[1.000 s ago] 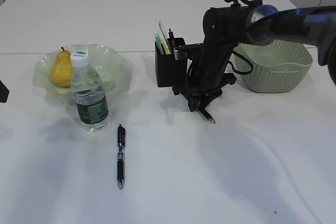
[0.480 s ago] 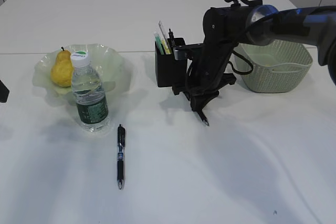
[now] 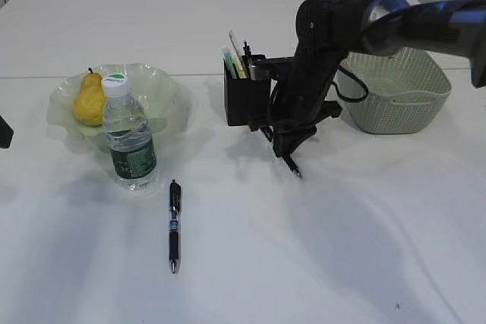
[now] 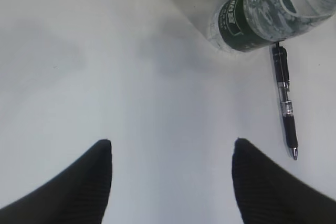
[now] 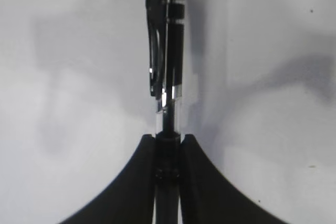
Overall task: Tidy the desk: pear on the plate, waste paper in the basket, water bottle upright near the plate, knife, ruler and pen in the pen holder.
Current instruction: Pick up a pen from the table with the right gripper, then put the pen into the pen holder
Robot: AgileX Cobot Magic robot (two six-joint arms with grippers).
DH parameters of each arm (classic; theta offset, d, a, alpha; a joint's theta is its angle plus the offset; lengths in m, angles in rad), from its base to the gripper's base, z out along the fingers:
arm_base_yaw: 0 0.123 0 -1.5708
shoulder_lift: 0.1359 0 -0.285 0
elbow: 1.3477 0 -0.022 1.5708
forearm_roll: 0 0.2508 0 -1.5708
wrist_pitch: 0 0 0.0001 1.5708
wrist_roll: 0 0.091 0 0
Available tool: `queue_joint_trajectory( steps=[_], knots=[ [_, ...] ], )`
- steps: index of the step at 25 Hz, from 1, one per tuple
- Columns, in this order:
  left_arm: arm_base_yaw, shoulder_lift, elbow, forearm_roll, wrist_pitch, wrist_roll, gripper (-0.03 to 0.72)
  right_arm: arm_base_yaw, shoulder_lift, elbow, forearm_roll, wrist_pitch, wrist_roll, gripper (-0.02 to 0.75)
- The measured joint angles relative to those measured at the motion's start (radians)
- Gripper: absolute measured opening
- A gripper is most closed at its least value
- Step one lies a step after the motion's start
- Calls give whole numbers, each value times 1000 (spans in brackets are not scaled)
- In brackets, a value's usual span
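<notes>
The right gripper (image 5: 168, 153) pinches a black click pen (image 5: 167, 56) beside the black square pen holder (image 3: 244, 100); next, lift and drop it in.

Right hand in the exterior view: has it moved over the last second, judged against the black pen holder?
Yes. The right hand, shut on a pen, has risen and edged left toward the pen holder, which has stayed put.
</notes>
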Motion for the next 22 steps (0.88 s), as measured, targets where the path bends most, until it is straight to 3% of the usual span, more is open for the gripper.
queue_joint_trajectory(
  steps=[15,22],
  knots=[
    [0,0,0,0,0,0,506,0,-203,0,7,71,-49,69],
    [0,0,0,0,0,0,506,0,-270,0,26,-78,-89,69]
  ],
)
